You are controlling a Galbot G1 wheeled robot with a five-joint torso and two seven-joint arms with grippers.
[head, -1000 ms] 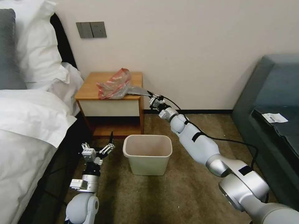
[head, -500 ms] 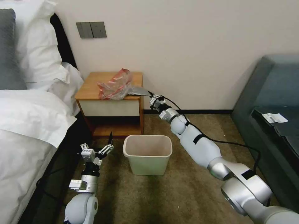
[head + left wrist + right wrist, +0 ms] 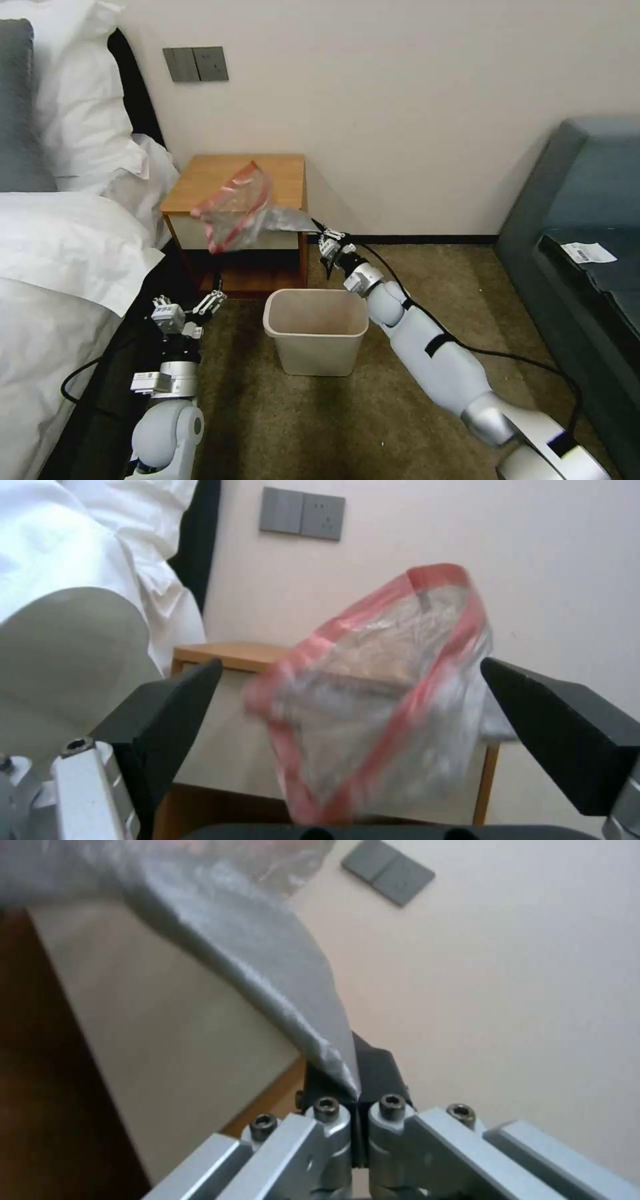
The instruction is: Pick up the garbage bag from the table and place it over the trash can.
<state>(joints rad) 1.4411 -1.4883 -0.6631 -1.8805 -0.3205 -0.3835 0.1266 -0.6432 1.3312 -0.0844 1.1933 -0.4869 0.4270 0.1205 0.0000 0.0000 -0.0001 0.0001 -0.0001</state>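
Note:
The garbage bag (image 3: 233,215), clear grey with a red rim, hangs in the air in front of the table's (image 3: 200,177) white drawer, off the orange-brown top. My right gripper (image 3: 321,232) is shut on the bag's grey tail, just right of the table and above the far right corner of the trash can (image 3: 317,328). In the right wrist view the grey plastic (image 3: 267,965) runs into the shut gripper (image 3: 357,1092). My left gripper (image 3: 190,308) is open, high over the carpet left of the can. The bag's mouth (image 3: 373,700) shows beyond its black fingers (image 3: 173,715).
A bed with white bedding (image 3: 53,267) runs along the left, close to my left arm. A dark sofa (image 3: 587,220) stands at the right. Grey wall switches (image 3: 195,64) sit above the table. Brown carpet (image 3: 320,413) lies open in front of the can.
My right gripper has drawn back toward the can, dragging the bag off the table top into the air. My left gripper has shifted a little left and higher.

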